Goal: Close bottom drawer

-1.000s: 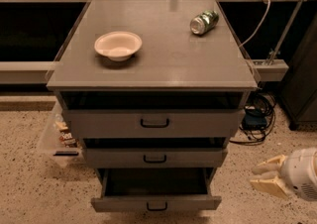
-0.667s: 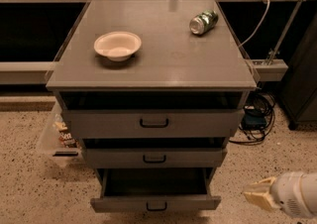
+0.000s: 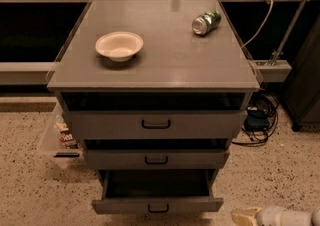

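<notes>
Grey three-drawer cabinet [image 3: 175,67], one bowl [image 3: 119,46] and one can [image 3: 206,22] on top, bottom drawer [image 3: 157,205] hanging open at 6 o'clock, gripper [image 3: 245,217] low at 5 o'clock, closed.

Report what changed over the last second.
The gripper sank lower in the view and drifted a little left, and is now at the bottom right edge, level with the bottom drawer front. It touches nothing. Unchanged: the bottom drawer is still pulled out, and the bowl and can sit where they were on the cabinet top.
</notes>
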